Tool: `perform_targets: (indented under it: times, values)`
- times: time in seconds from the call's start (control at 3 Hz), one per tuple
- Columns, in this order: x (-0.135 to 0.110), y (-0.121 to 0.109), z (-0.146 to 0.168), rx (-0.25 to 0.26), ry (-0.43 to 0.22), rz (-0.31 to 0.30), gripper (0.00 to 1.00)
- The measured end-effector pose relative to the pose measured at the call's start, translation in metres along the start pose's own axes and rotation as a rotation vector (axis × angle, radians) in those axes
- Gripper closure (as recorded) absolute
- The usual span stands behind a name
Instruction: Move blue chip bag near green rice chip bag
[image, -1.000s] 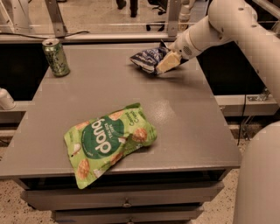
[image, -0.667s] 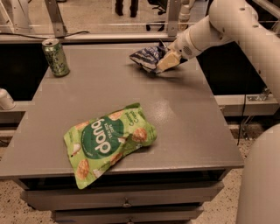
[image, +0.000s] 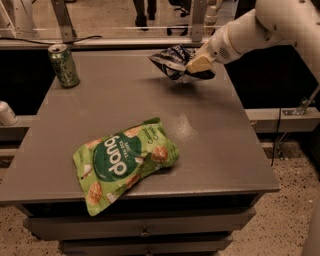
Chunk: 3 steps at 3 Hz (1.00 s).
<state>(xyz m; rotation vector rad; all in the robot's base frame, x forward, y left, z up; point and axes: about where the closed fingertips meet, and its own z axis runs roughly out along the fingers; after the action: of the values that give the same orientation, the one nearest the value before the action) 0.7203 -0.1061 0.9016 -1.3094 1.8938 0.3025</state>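
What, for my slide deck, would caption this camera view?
Gripper holds blue chip bag at table's far side; green rice chip bag lies near front edge.

A crumpled dark navy foil chip bag (image: 169, 59), patched and lettered in white, is clasped by the cream-tipped white gripper (image: 198, 65) above the grey table (image: 210, 130), far right. A dark green logo, white lettering and tan crisps are printed on the bright green pouch (image: 122, 162).

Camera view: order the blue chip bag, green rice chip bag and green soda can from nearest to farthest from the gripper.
1. The blue chip bag, held in the gripper over the far right of the table.
2 and 3. The green rice chip bag, near the front edge, and the green soda can, at the far left corner: too close to call.
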Motion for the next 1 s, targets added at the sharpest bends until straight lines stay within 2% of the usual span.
perform_targets:
  times: [0.67, 1.0]
  values:
    - [-0.009, 0.066, -0.050, -0.064, -0.051, -0.069, 1.00]
    - [-0.006, 0.111, -0.069, -0.110, -0.068, -0.106, 1.00]
